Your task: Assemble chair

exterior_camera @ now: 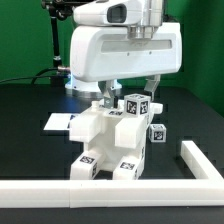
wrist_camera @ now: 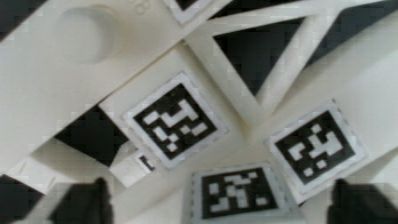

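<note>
exterior view: the franka arm's gripper (exterior_camera: 130, 92) is hovering just above the chair (exterior_camera: 105, 140), a partly joined stack of white tagged blocks that is standing near the middle of the black table (exterior_camera: 30, 150), inside the corner of the white l-shaped rail (exterior_camera: 60, 190). wrist view: the two dark fingertips (wrist_camera: 80, 203) are sitting wide apart, jaws released and clasping nothing, while three black-and-white tags (wrist_camera: 178, 118) on the chair's parts are filling the frame beyond them.
</note>
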Motion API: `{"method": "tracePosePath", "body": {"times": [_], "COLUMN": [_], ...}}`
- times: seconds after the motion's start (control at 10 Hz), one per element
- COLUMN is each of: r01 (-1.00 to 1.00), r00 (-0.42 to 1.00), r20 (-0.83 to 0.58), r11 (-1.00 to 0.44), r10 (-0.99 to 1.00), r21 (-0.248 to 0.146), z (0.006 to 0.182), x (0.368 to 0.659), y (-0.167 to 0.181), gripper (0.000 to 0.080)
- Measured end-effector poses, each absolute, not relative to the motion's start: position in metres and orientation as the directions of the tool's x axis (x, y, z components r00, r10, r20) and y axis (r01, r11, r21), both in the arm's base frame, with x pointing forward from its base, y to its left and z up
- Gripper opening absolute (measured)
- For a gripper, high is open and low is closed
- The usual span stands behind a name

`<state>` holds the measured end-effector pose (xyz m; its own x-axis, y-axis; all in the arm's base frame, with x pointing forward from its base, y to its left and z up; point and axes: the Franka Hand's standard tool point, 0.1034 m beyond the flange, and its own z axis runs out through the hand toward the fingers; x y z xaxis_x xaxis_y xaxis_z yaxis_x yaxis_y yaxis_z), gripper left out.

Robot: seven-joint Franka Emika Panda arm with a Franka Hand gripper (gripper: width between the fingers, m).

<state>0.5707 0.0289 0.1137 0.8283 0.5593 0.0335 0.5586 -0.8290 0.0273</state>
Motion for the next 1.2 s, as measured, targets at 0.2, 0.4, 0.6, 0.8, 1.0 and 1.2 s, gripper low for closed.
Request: {"method": "tracePosePath", "body": {"times": [0.2, 0.4, 0.6, 0.8, 1.0, 1.2], "r01": [0.426, 0.302, 0.181, 0.034, -0.069, -0.177], "r00": [0.903, 0.952, 0.983, 0.999, 0.997, 0.983], "r20": [0.038, 0.040, 0.042, 0.043, 0.043, 0.042], "r11": [-0.904, -0.953, -0.984, -0.999, -0.998, -0.984], "r10": [0.427, 0.302, 0.181, 0.034, -0.069, -0.177], "r21": [0.020, 0.015, 0.009, 0.003, -0.001, -0.006], "z": [0.1136, 0.1136, 0.1136, 0.1135, 0.1134, 0.1134], "x": [0.5706, 0.5706, 0.5706, 0.5705, 0.5705, 0.5704], "y": [0.0294, 0.0296, 0.0297, 0.0303, 0.0305, 0.0307], "gripper": [0.0373, 0.0284, 0.0284, 0.0284, 0.0284, 0.0284]}}
